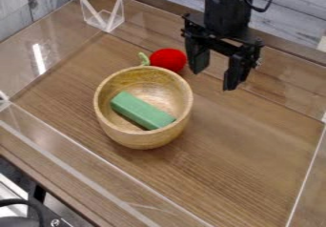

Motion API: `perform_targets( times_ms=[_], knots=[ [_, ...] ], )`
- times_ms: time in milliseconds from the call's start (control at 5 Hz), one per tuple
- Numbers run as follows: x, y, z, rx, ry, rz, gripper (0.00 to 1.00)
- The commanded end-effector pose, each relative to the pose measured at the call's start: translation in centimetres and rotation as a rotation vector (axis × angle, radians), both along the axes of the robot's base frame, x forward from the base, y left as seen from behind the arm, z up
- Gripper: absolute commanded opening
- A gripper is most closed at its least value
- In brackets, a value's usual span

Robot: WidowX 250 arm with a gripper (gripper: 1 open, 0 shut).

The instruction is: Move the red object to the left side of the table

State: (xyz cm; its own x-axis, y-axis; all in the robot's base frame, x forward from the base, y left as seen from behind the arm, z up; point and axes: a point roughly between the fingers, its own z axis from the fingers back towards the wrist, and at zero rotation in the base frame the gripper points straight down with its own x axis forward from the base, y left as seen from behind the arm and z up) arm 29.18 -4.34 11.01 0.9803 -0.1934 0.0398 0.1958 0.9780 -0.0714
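pincer [218, 67] released, empty, pointing down | red toy fruit [166, 59] just left of it, beside wooden bowl [144, 106] | surface [242, 164]

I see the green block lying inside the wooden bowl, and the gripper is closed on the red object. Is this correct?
Not entirely. The camera view shows the gripper open and empty, beside the red object, which sits on the table. The green block does lie inside the wooden bowl.

The arm is black all over, with a round cylindrical wrist section above a wider, blocky gripper [216, 66]. Two long, flat black fingers [235, 72] hang from it. A thin dark cable loops beside the wrist.
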Motion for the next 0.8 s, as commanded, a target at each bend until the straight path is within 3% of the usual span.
perform_targets(
  times_ms=[0, 200, 600],
  knots=[
    [1.0, 0.3, 2.6, -0.001, -0.053, -0.002, 1.00],
    [2.4, 2.0, 3.4, 0.014, -0.049, -0.109, 1.00],
    [5.6, 7.4, 2.9, 0.023, -0.025, -0.485, 1.00]
  ],
)
